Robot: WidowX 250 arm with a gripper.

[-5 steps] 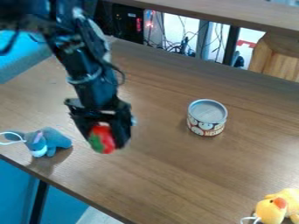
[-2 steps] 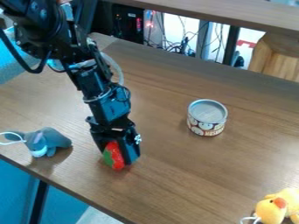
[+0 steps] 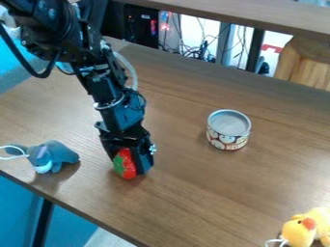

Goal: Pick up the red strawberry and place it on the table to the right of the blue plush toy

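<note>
The hand (image 3: 132, 161) grips the red-and-green strawberry (image 3: 124, 164) between its two fingers, likely so it stays steady, between the donkey (image 3: 53, 157) at left and the can (image 3: 228, 129) at right.

At the lower right of the frame, the yellow toy (image 3: 301, 232) is cut by the edge. At the upper left, the arm's base is outside.

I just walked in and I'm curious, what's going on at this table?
A black robot gripper holds a red and green strawberry-like toy between its fingers, low over the wooden table or touching it; I can't tell which. A grey plush animal lies on one side, a tin can stands on the other, and a yellow plush is at the near right.
</note>
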